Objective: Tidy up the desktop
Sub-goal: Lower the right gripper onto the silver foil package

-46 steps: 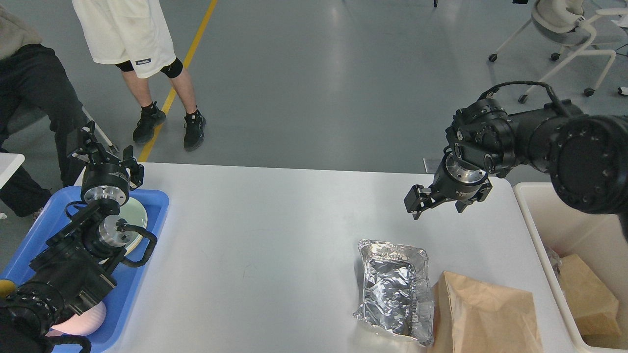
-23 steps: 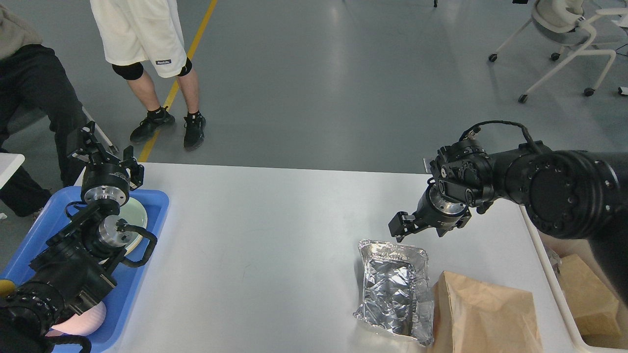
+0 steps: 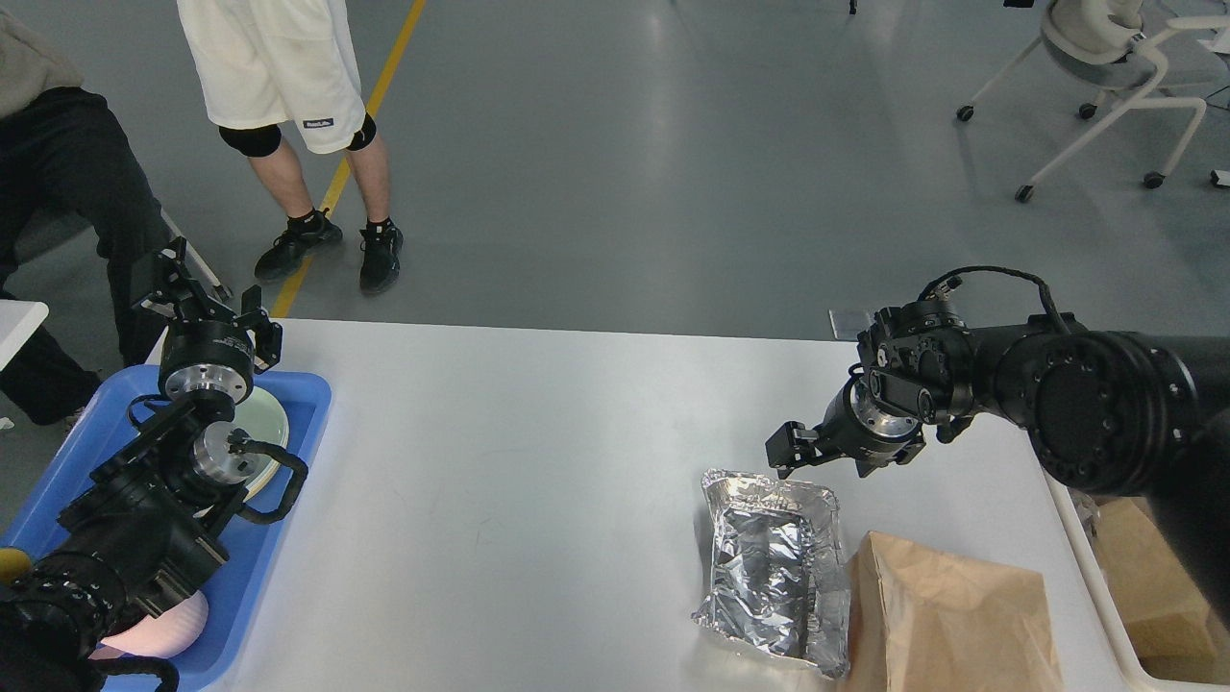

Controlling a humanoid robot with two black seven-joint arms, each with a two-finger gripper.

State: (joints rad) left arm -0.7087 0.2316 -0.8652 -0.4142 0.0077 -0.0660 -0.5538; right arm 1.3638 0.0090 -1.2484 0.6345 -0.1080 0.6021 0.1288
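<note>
The white desktop (image 3: 538, 461) fills the lower half of the head view. A crumpled foil tray (image 3: 774, 567) lies on it at the front right, touching a brown paper bag (image 3: 947, 625) on its right. My right gripper (image 3: 831, 461) is open and empty, low over the desktop just behind the foil tray's far edge. My left gripper (image 3: 207, 303) is open and empty, raised above the far end of the blue tray (image 3: 259, 538) at the left.
The blue tray holds a pale plate (image 3: 264, 423) and a pink bowl (image 3: 159, 630), partly hidden by my left arm. A cream bin (image 3: 1105, 615) at the right edge holds another brown bag (image 3: 1153, 586). People stand behind the desktop's far left corner.
My right gripper has come down and to the left, from well above the desktop to just behind the foil tray. The left arm has not moved. The standing person shifted slightly.
</note>
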